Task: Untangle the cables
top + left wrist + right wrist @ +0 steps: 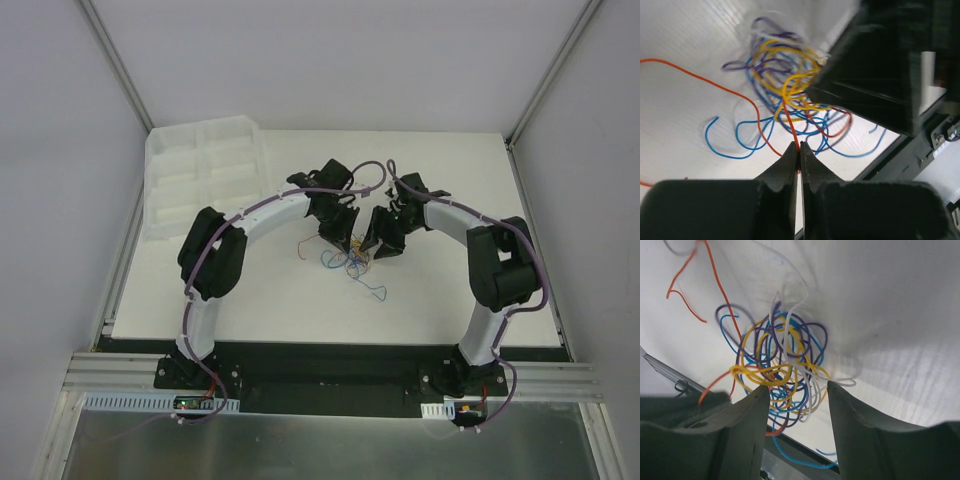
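Observation:
The cables (352, 262) lie as a small tangle of thin yellow, blue, purple, orange and white wires at the table's middle, between both grippers. My left gripper (343, 243) is shut on an orange wire (791, 127) that runs up from its tips (800, 148) into the bundle (787, 85). My right gripper (378, 247) is open, its jaws wide apart just above the bundle (780, 365), with wires between them (796, 390) but none pinched. A loose orange wire (710, 270) trails away from the tangle.
A clear plastic compartment tray (205, 172) lies at the far left of the white table (250, 310). A blue wire end (378, 292) trails toward the near side. Grey walls enclose the table on three sides.

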Tool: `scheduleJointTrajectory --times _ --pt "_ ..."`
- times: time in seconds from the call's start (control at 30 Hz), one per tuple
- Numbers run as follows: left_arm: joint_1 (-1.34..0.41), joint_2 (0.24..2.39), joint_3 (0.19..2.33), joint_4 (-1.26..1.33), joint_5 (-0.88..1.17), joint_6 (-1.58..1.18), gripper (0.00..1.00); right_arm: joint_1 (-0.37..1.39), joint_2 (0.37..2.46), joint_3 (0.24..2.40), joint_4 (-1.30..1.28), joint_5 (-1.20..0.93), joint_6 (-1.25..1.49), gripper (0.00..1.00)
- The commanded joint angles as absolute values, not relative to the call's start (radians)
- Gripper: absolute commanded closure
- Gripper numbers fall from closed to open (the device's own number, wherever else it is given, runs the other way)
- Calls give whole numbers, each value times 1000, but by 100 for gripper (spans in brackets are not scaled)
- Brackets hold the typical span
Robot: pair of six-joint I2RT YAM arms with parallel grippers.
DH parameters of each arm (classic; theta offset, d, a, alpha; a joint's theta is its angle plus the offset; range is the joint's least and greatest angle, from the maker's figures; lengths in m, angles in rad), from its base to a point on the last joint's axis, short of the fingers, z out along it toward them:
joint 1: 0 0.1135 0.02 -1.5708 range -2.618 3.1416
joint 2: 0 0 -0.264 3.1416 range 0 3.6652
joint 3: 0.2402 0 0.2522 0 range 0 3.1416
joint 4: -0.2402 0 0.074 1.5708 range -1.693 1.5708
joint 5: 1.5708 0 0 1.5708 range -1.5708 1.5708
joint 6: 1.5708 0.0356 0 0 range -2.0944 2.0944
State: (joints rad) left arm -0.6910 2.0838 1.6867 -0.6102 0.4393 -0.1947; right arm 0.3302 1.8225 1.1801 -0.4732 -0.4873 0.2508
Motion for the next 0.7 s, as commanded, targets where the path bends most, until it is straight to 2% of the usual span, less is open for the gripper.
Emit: scheduleJointTrajectory --times 0.0,0.03,0.07,0.13,0.23,0.5,0.67 --pt "-715 1916 1655 -612 471 -224 100 385 1850 1230 -430 -448 288 55" --pt "-719 1889 1649 -614 468 -225 100 391 1850 1223 -431 -430 290 65" --pt "-721 1864 1643 -612 465 -233 100 393 1848 1215 -434 -413 294 79" --pt "-722 1795 1634 -612 474 -247 100 393 1830 1189 -433 -379 298 99" --pt "-724 1698 1634 -614 445 -271 100 393 1780 1145 -431 -324 302 99" --pt "-724 1436 1773 -629 201 -345 100 354 1540 928 -509 27 285 100" --pt "-724 1339 1931 -632 86 -278 100 275 1396 783 -494 80 244 99"
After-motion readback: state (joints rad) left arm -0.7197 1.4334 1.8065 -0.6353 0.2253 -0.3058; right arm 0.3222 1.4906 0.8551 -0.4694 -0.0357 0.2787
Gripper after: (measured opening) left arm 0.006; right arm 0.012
